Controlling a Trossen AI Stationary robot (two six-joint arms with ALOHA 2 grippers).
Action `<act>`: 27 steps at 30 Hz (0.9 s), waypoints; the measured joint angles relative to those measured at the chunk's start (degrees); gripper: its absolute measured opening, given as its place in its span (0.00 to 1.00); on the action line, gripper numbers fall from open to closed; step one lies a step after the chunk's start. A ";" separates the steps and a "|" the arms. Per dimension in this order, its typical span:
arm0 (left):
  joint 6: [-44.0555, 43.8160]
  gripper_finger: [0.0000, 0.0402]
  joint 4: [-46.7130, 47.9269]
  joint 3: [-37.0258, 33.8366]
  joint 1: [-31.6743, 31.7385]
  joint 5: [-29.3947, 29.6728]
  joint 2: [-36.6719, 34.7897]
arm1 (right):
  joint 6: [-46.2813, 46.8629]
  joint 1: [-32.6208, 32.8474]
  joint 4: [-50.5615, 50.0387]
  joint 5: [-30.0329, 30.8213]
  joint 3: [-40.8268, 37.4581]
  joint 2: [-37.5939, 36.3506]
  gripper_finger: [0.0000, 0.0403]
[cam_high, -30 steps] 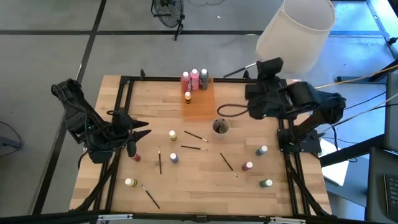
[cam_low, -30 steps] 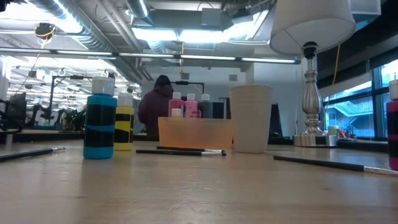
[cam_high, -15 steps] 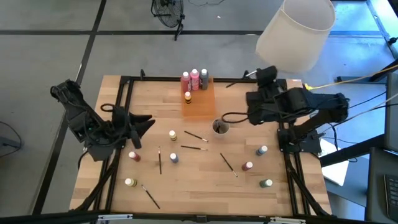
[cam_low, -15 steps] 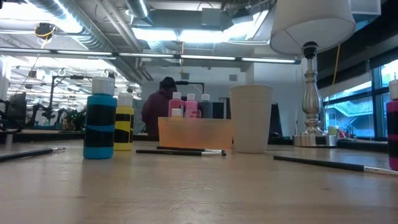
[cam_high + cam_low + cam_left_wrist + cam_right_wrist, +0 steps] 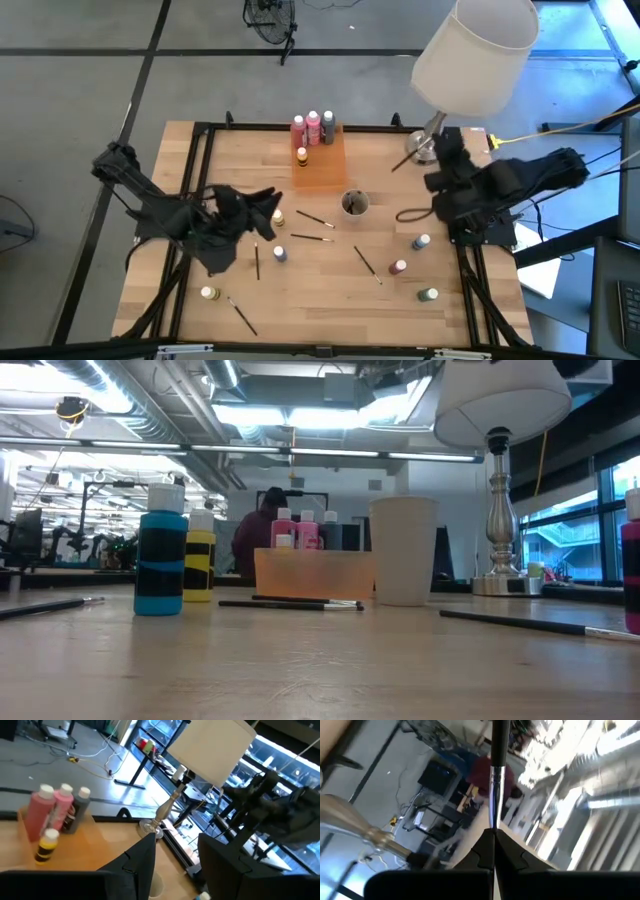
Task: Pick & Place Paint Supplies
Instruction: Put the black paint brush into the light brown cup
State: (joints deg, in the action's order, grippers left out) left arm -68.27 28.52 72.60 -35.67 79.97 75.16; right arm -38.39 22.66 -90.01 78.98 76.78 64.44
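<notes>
Two grippers engaged: right gripper [image 5: 432, 160] at 2 o'clock, fingers clenched on a paintbrush [image 5: 496, 775]; left gripper [image 5: 268, 203] at 9 o'clock, fingers released, over the counter [image 5: 330, 290].

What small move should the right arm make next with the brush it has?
Probably swing the right gripper, shut on the thin dark-handled paintbrush, back toward the small round grey cup and lower the brush in. It is now off by the lamp base, away from the cup, so the brush cannot drop in yet.
</notes>
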 joint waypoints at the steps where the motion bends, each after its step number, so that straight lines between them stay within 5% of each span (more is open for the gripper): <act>1: 0.04 0.36 -1.04 0.00 0.25 -0.01 0.70 | 0.00 0.59 0.03 -0.67 -1.51 0.20 0.00; 7: 0.02 0.36 -4.78 0.00 -0.04 -0.27 2.70 | 0.70 1.87 1.12 -1.91 -7.06 2.54 0.00; 27: 0.83 0.36 -5.65 0.00 -5.86 -3.37 2.66 | -9.35 -3.87 18.44 -11.38 -7.25 16.29 0.00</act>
State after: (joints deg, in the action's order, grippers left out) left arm -67.44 22.87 72.60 -41.53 76.60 77.82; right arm -47.74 18.79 -71.58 67.60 69.54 80.73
